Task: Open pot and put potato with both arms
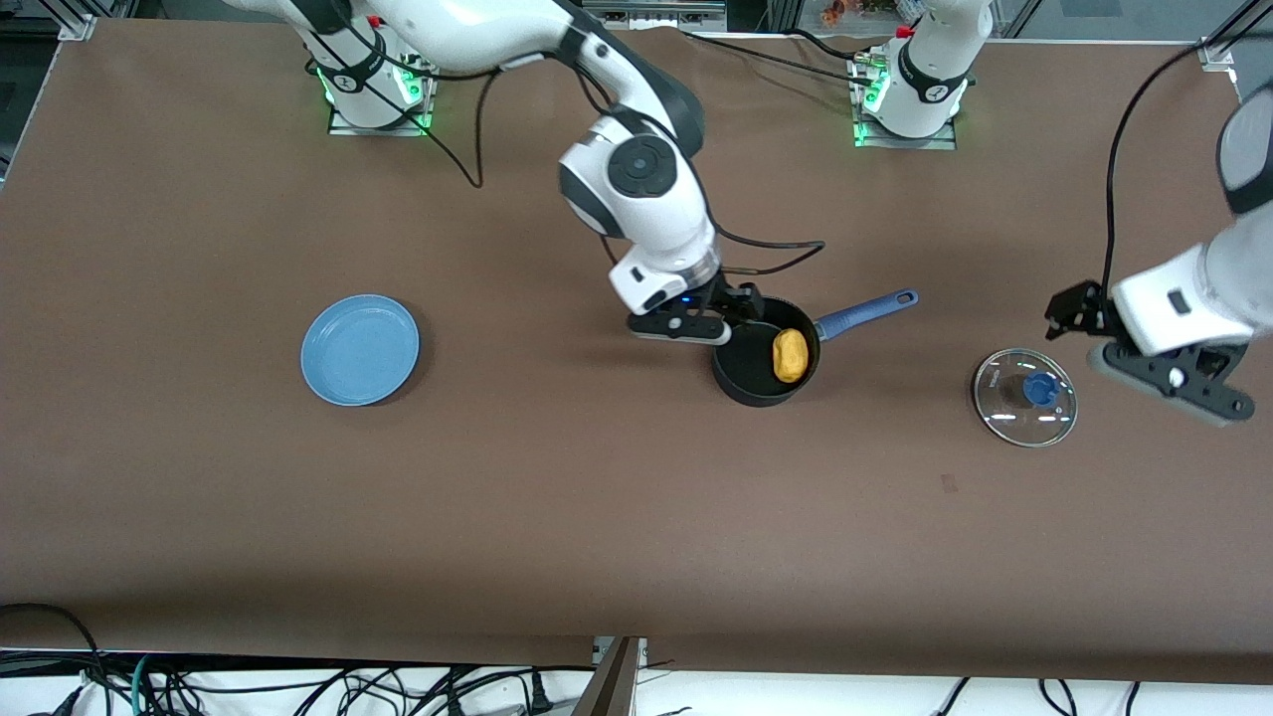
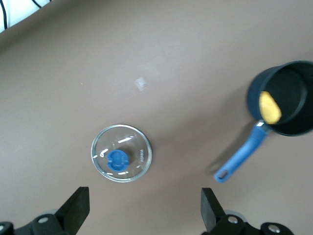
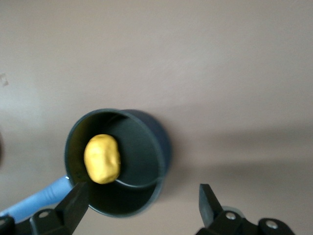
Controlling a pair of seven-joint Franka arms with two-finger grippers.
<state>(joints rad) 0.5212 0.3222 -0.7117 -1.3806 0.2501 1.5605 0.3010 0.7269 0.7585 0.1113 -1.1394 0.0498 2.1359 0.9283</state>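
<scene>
Potato (image 1: 790,355) sits inside the pot (image 1: 753,386), against the wall on the handle side, clear of the rim. Pot is mid-table, uncovered, blue handle (image 1: 863,311) pointing toward the left arm's end.

Right gripper (image 1: 724,316) hangs over the pot's rim on the robot-base side, fingers (image 3: 76,204) spread apart, nothing between them. The drop looks done.

Step in hand, as I read it: retreat. Do it well = stay high and swing away. One finger overlaps the rim in the right wrist view, but it is well above the pot, so a sideways move would clear it.

Left gripper (image 1: 1144,343) hovers just beside the glass lid (image 1: 1024,396) at the left arm's end of the table, jaws wide, empty. That arm is moving.

Containers:
- pot: one potato, nothing else visible
- lid: flat on the table, blue knob (image 2: 117,160) up, well apart from the pot
- light-blue plate (image 1: 359,349): toward the right arm's end, empty
</scene>
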